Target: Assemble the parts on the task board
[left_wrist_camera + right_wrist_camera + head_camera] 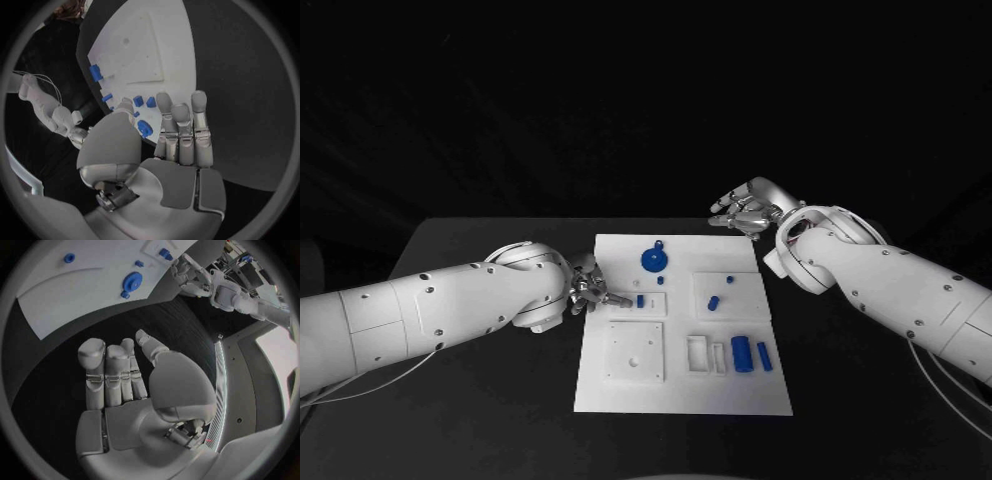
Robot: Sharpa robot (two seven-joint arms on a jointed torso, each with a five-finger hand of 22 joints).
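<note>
Board: white board (pixel 678 385) mid-table, blue parts (pixel 653 260) on it.
Left hand: my left hand (pixel 589 290) at its left edge, fingers (pixel 181 125) straight, seemingly touching nothing.
Right hand: my right hand (pixel 744 212) beyond the far corner, fingers apart, empty.

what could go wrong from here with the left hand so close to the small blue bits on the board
1. The left hand sits at the left edge of the white task board, fingers beside a small blue peg; a loose approach could knock it over.
2. Pressing on that edge might slide the board.
3. The right hand hovers open beyond the board's far corner, too far away to steady anything, including the round blue disc.
</note>
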